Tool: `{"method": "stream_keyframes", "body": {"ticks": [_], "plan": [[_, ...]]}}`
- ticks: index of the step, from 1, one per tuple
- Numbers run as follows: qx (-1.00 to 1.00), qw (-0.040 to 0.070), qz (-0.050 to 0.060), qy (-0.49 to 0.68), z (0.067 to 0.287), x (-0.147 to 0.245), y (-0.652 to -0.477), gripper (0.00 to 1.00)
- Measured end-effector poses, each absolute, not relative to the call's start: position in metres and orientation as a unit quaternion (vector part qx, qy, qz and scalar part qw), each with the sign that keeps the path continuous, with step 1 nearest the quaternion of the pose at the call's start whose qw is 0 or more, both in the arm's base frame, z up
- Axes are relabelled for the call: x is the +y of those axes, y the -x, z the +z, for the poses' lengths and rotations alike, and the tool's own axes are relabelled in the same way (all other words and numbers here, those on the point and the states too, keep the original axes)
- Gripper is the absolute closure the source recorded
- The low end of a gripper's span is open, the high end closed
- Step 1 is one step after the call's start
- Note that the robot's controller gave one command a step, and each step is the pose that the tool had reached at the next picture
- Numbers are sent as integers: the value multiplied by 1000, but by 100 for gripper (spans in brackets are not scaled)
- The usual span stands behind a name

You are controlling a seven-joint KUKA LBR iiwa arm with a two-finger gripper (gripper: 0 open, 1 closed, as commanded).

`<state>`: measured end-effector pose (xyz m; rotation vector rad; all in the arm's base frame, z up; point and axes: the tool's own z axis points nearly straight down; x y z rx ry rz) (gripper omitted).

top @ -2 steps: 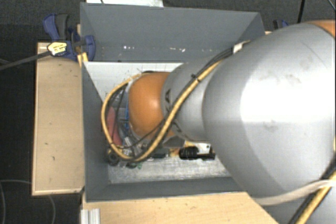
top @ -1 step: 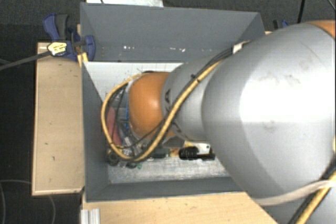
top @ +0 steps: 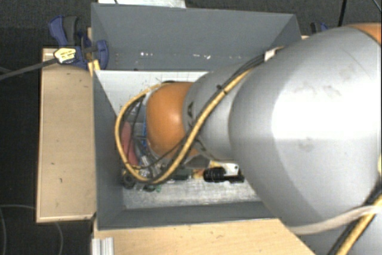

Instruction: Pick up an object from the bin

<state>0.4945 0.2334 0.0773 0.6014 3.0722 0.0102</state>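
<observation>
Spanned the right and middle of the scene with one grey arm [top: 298,128], entering from the right and bent steeply down, probably to bring the wrist low over the floor. Sat beneath it as one grey metal bin [top: 191,33], walls sloped inward, likely for funnelling loose things down onto the flat floor. Bore one orange cover [top: 164,119] on the wrist, low over the left half of that floor. Ran along the arm as one yellow cable [top: 206,113], then hung in a slack loop round the left of the cover, presumably to leave the wrist free to turn. Pointed toward the near left corner with the gripper [top: 145,171], dark and tangled among wires; could not tell whether apart, together or clamped on anything. Lay by the near wall, just right of the gripper: one small black thing with a white end [top: 222,174], by judgement the nearest candidate for picking, though not shown as held. Showed between those two as a few green scraps [top: 179,175], too small to count. Glimpsed one pinkish strip [top: 126,140] behind the cable loop at the left; loose thing or robot part, could not say.
</observation>
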Motion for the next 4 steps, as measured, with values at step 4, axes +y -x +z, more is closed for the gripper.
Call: {"method": "stream_keyframes", "body": {"ticks": [4], "plan": [[980,6,3,-196,77,233,-494,100]]}}
